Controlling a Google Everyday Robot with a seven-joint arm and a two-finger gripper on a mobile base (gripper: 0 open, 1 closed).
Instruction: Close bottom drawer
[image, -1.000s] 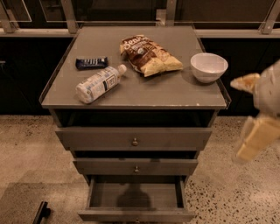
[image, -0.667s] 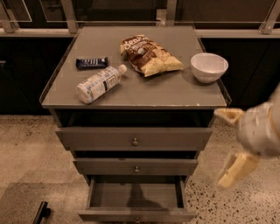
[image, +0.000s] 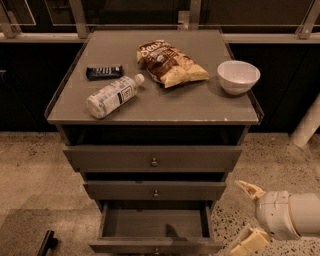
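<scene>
The bottom drawer (image: 155, 245) is the lowest of three grey-brown drawers and stands pulled out, its empty inside showing; only the top rim of its front panel shows at the frame's lower edge. My gripper (image: 248, 215) is low at the right, beside the cabinet's lower right corner and just right of the open drawer. Its two cream fingers (image: 250, 190) stand apart, open and empty, pointing left toward the drawer. It is not touching the drawer.
The mid drawer (image: 155, 191) and top drawer (image: 154, 159) are shut. On the cabinet top (image: 200, 107) lie a bottle (image: 112, 96), a dark snack bar (image: 104, 72), a chip bag (image: 170, 63) and a white bowl (image: 238, 76). A white post (image: 307, 125) stands right. Speckled floor (image: 30, 175) surrounds.
My gripper has dropped from beside the cabinet top at the right down to the level of the bottom drawer and moved slightly left. The drawers and the items on top have not moved.
</scene>
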